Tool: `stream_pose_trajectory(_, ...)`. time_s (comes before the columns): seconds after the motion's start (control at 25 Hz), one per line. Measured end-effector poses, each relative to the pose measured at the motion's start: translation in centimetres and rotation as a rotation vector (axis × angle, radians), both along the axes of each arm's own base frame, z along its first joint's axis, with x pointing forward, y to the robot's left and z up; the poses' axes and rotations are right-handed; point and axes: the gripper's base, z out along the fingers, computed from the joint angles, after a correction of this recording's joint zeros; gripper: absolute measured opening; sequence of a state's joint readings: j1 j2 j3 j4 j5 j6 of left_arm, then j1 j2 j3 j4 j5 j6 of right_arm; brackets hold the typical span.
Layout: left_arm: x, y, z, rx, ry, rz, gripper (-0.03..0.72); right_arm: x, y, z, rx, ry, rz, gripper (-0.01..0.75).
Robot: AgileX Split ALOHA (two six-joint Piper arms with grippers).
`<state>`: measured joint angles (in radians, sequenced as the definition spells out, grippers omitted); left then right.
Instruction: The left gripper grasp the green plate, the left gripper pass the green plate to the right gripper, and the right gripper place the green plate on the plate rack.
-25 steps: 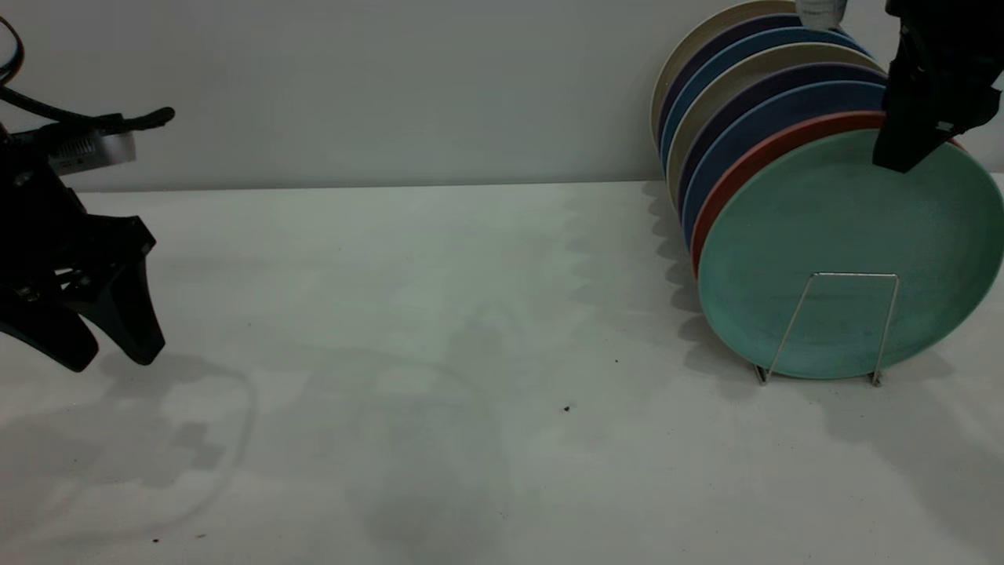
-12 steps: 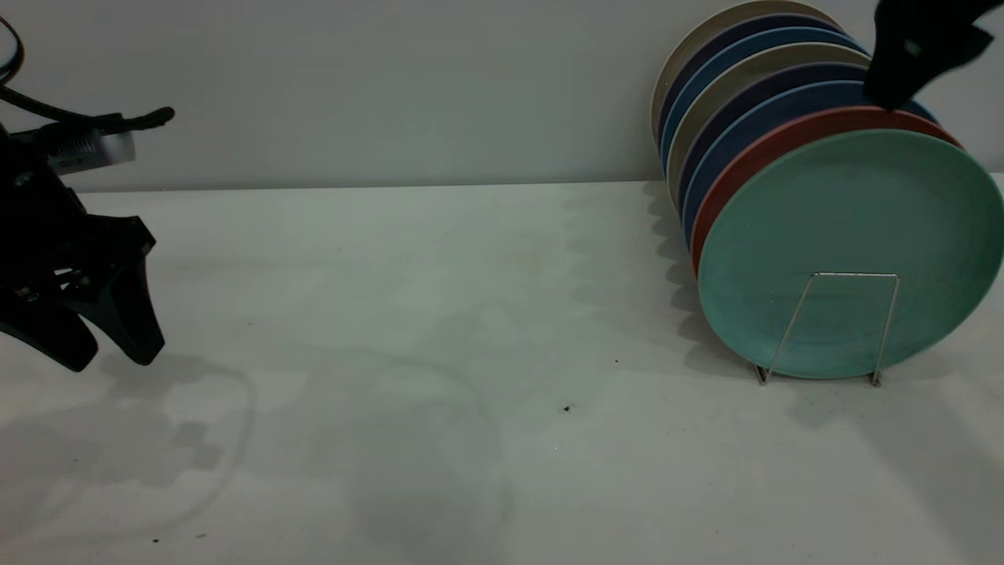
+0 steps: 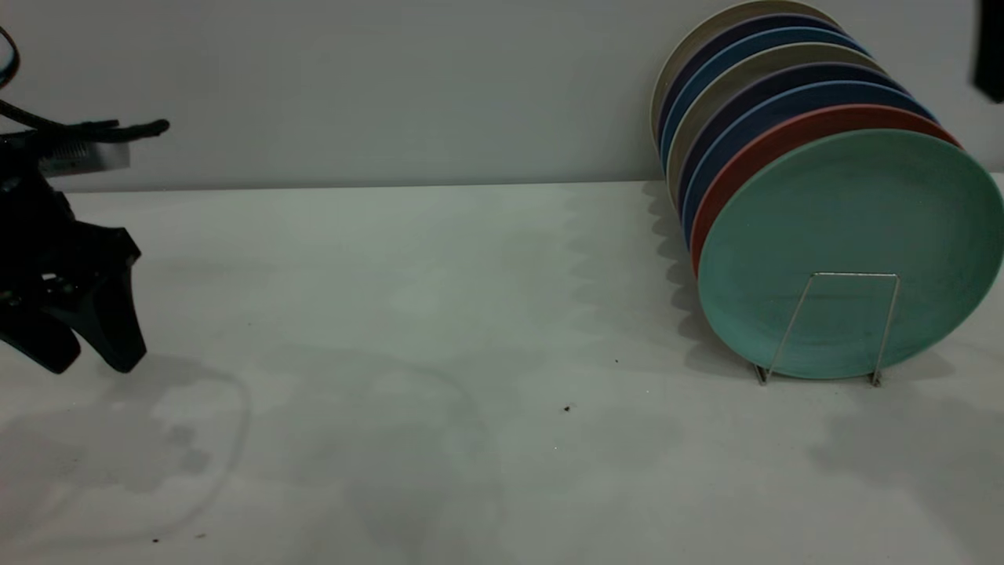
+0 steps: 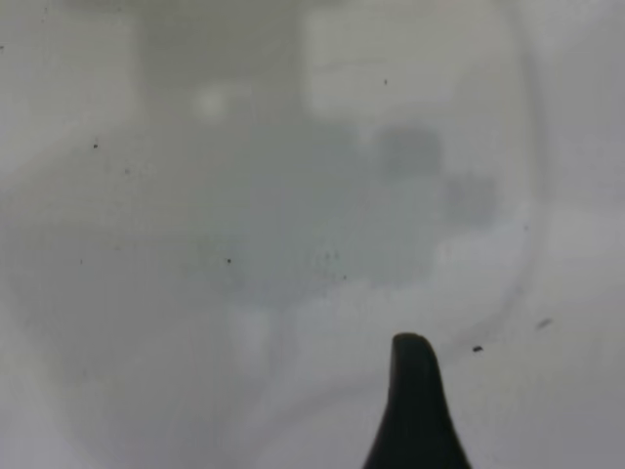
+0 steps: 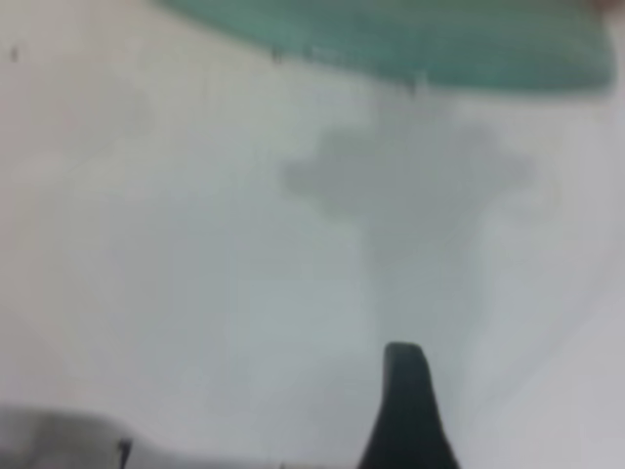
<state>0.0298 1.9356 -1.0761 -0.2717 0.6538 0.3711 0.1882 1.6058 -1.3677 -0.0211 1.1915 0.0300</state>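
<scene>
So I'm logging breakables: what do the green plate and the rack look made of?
The green plate looks like matte plastic: flat teal, no glare, though coated ceramic can't be ruled out. The rack looks like thin bare metal wire, silvery and bent into squared loops.

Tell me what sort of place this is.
Probably a robot test bench rather than a kitchen: a bare white table against a plain wall, a wire plate rack filled with coloured plates, the green plate frontmost, and the left gripper beside.

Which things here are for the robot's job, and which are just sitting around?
For the job:
green plate, standing in the plate rack
right gripper, up at the edge
left gripper, far off

Just there:
pink plate
blue plates
table
</scene>
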Motion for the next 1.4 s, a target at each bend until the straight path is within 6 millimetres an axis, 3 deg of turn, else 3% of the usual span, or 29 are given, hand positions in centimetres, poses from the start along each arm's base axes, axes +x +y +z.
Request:
stream_pose_trajectory(0.2, -0.6, -0.2, 2.7, -0.018, -0.031, -0.001, 0.568, -3.4, -0.6, 4.5, 0.045, -0.115, -0.054, 0.572)
stream_pose_trajectory(0.36, -1.9, -0.4, 6.6, -0.038, -0.073, -0.011, 0.568, -8.6, -1.4, 7.8, 0.102, -0.232, -0.063, 0.554)
stream_pose_trajectory(0.48, -3.7, -0.6, 9.8, -0.053, -0.085, -0.022, 0.568, -13.1, -2.1, 8.4, 0.119, -0.289, -0.048, 0.549)
stream_pose_trajectory(0.72, -10.0, -0.9, 15.2, -0.063, -0.179, -0.035, 0.568, -20.8, -3.6, 6.8, 0.122, -0.385, -0.002, 0.548)
stream_pose_trajectory(0.96, -18.6, -1.2, 18.4, -0.062, -0.374, -0.001, 0.568, -25.8, -4.5, 4.4, 0.118, -0.476, 0.044, 0.547)
stream_pose_trajectory(1.24, -28.5, -1.3, 18.9, -0.062, -0.61, 0.074, 0.568, -28.8, -5.1, 0.4, 0.049, -0.508, 0.184, 0.547)
stream_pose_trajectory(1.4, -32.1, -0.8, 17.8, -0.02, -0.691, 0.141, 0.568, -29.3, -5.2, -1.6, 0.032, -0.507, 0.218, 0.547)
